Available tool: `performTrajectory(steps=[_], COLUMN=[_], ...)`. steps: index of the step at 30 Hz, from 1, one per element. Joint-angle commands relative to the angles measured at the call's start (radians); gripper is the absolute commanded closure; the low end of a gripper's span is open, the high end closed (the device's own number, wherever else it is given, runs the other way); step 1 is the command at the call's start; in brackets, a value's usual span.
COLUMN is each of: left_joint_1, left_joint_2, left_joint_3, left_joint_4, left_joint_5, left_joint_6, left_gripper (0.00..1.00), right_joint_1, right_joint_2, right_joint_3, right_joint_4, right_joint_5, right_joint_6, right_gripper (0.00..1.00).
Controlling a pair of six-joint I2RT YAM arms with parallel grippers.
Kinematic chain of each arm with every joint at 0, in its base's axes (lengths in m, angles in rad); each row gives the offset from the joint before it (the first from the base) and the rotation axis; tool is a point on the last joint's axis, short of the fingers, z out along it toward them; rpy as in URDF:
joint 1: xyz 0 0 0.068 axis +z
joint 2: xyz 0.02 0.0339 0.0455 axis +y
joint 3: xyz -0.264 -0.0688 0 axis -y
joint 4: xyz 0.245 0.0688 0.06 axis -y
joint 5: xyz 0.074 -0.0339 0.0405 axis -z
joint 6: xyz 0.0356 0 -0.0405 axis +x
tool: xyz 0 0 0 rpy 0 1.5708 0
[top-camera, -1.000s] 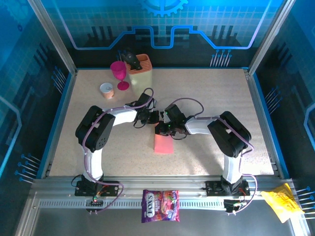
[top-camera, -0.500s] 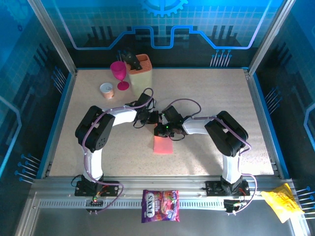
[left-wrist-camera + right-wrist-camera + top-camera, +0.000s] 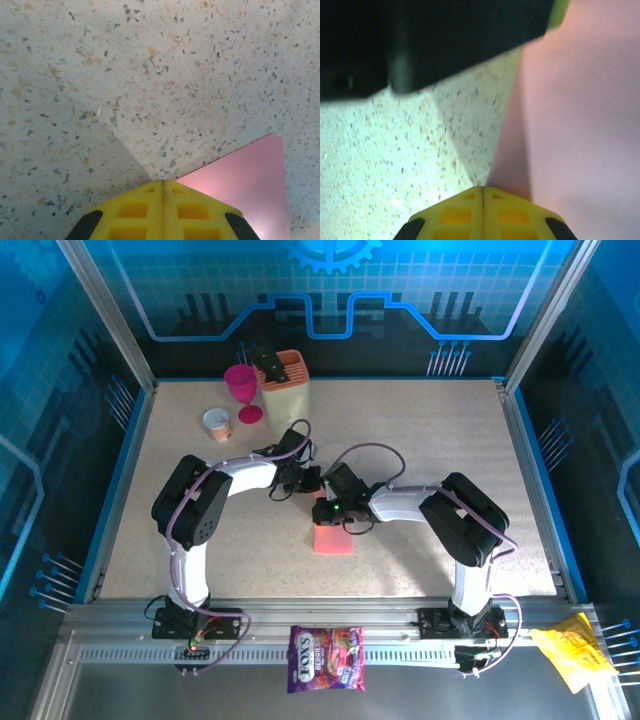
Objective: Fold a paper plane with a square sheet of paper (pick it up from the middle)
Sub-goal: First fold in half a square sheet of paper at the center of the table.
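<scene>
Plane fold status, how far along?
Done: little. The pink sheet lies folded in half on the table, with the crease along its left edge being pressed. In hand: left gripper and right gripper, jaws shut, tips at its far left corner and partway down its left edge. Left: every fold after this first one; no dart shape or centre ridge yet.

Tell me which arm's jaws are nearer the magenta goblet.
Left. Jaws of the left arm sit at the far edge of the pink paper, toward the goblet; jaws of the right arm sit over that paper, farther from the goblet.
</scene>
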Motion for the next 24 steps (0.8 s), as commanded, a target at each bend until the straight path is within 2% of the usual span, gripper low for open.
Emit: performTrajectory(steps=[1, 16, 24], left_joint_1=[-0.021, -0.02, -0.02], left_joint_2=[0.049, 0.05, 0.05], left_joint_3=[-0.008, -0.018, -0.02], left_joint_4=[-0.018, -0.016, -0.011], left_joint_5=[-0.039, -0.045, -0.044], left_joint_6=[-0.003, 0.0, -0.003], left_gripper=[1.0, 1.0, 1.0], right_joint_1=[0.111, 0.181, 0.247], right_joint_2=[0.011, -0.082, -0.167], right_joint_3=[-0.036, -0.158, -0.293], right_joint_4=[-0.092, -0.017, 0.052], right_joint_5=[-0.111, -0.091, -0.07], right_joint_6=[-0.099, -0.025, 0.056], right_gripper=[1.0, 1.0, 1.0])
